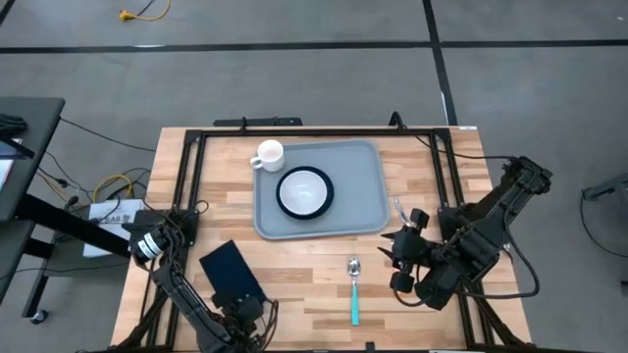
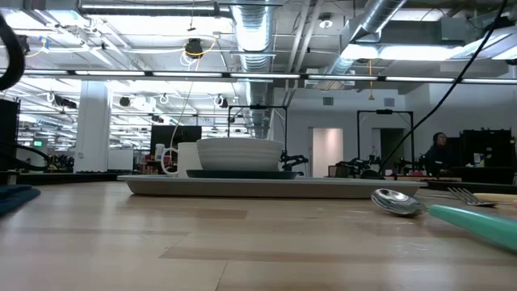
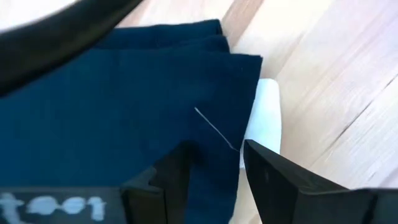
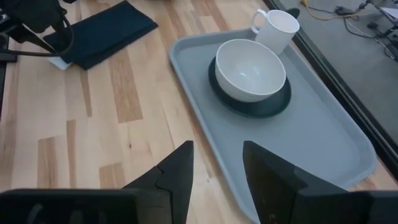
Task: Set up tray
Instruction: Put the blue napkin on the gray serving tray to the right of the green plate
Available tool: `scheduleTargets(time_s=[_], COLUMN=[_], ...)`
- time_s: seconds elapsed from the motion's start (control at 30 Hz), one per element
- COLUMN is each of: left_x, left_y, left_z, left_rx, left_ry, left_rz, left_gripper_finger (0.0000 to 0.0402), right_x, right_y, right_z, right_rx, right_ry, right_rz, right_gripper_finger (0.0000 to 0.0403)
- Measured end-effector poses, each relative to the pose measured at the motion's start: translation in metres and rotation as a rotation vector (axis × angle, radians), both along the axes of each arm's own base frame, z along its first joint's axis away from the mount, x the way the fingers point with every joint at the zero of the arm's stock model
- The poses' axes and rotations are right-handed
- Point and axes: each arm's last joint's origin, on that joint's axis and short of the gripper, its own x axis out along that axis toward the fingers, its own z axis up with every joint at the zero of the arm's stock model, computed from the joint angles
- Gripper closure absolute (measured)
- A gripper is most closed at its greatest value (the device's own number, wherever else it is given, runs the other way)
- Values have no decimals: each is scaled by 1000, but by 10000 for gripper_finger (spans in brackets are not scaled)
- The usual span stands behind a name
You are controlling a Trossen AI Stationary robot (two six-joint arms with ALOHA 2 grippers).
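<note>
the tray (image 1: 363, 211) is seen at centre frame, with left claw (image 3: 214, 177) and right claw (image 4: 217, 171) parted, nothing gripped.

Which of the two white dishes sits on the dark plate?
The white bowl, mid-tray, sits on the dark plate. The white mug has a handle and stands at the tray's far-left corner, off the plate.

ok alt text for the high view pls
A grey-blue tray lies on a wooden table, carrying a white bowl on a dark plate, with a white mug at its corner. A navy napkin, spoon and fork lie off the tray.
</note>
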Motion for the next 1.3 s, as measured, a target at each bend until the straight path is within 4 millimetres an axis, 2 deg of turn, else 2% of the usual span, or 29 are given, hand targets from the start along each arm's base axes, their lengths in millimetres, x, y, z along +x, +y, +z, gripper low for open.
scheduleTargets(time_s=[0.27, 0.4, 0.83, 1.3], left_x=[0, -3, -4, -10], left_y=[-2, 0, -5, 2], left_z=[22, 23, 17, -10], left_rx=[43, 54, -3, -51], left_ry=[20, 76, 136, 173], left_rz=[-5, 1, -25, -28], left_gripper_finger=[260, 260, 260, 260], right_x=[0, 0, 0, 0], right_y=[0, 0, 0, 1], right_z=[0, 0, 0, 0], right_rx=[-4, -4, -3, 14], right_ry=[5, 5, 6, 22], right_rz=[6, 7, 7, 16], right_gripper_finger=[270, 268, 270, 269])
